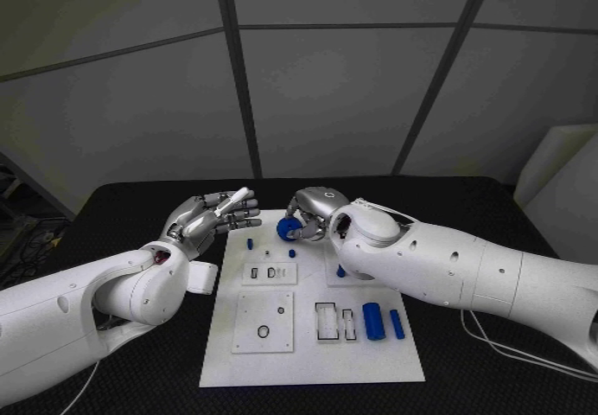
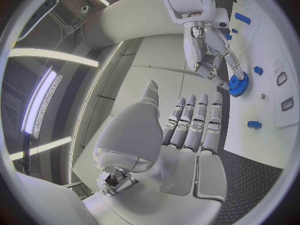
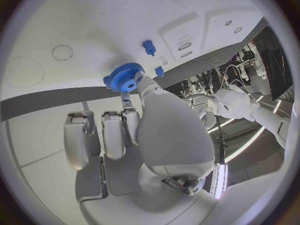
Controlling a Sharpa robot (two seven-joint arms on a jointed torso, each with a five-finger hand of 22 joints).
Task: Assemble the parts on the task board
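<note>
Head view: the right hand [image 1: 327, 210] pinches a blue gear [image 1: 289, 228] in its fingers [image 3: 145, 87] above the far end of the task board [image 1: 312, 367], left hand [image 1: 209, 216] open and empty beside it; lower the gear squarely onto its peg.

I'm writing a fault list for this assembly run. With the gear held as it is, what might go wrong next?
The right robot hand holds the blue gear only at its fingertips over the task board, so it may slip or tilt. Lowering it could also knock the small blue pegs standing nearby.
</note>
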